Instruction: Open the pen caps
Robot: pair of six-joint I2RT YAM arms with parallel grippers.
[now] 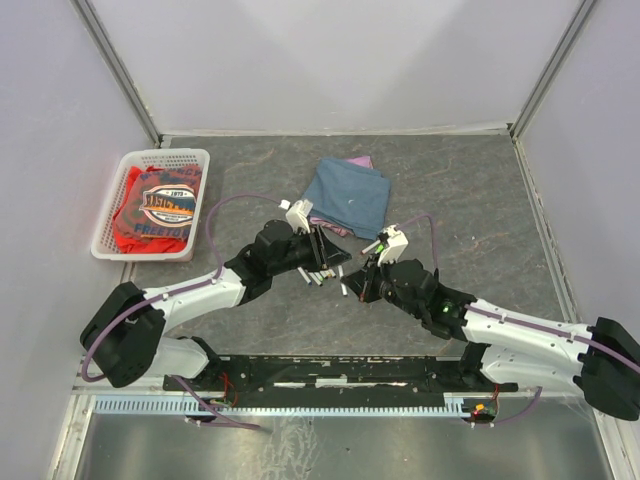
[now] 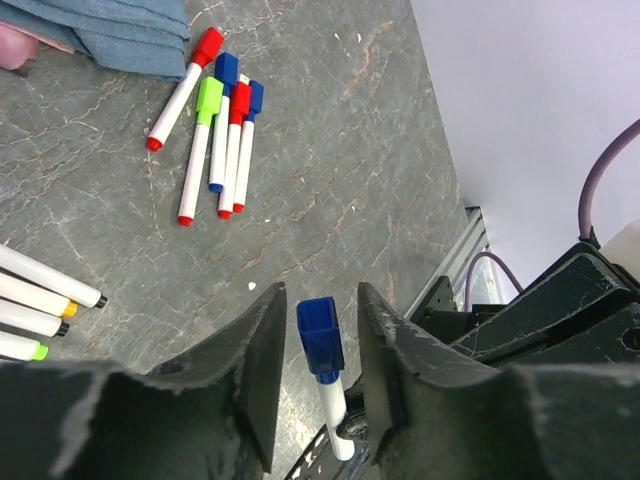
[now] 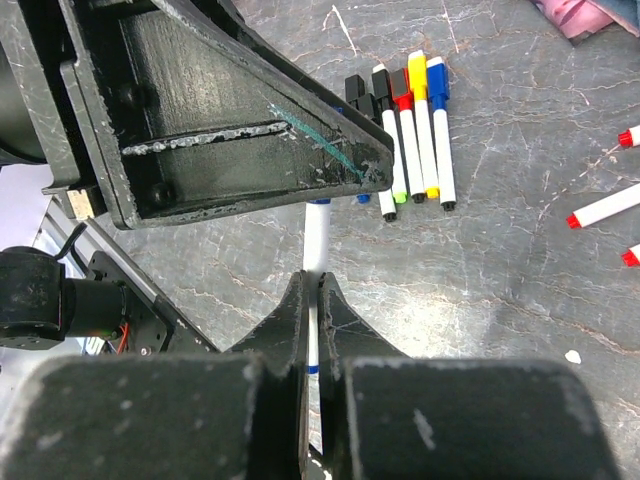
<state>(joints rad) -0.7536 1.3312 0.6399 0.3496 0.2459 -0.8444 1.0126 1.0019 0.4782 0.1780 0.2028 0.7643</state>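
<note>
On the grey stone-look bench [image 1: 450, 200], the right black claw [image 3: 312, 285] is pinched tight on a thin white pen [image 3: 317, 230]. The left black claw [image 2: 320, 293] is partly open around that pen's small blue plastic cap [image 2: 320, 335], with gaps on both sides.

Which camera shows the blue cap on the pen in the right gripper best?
Left wrist: the blue cap sits large and clear inside the left gripper. The right wrist view shows only the white-barrelled pen, cap all but hidden behind that gripper. From above it's too small.
</note>
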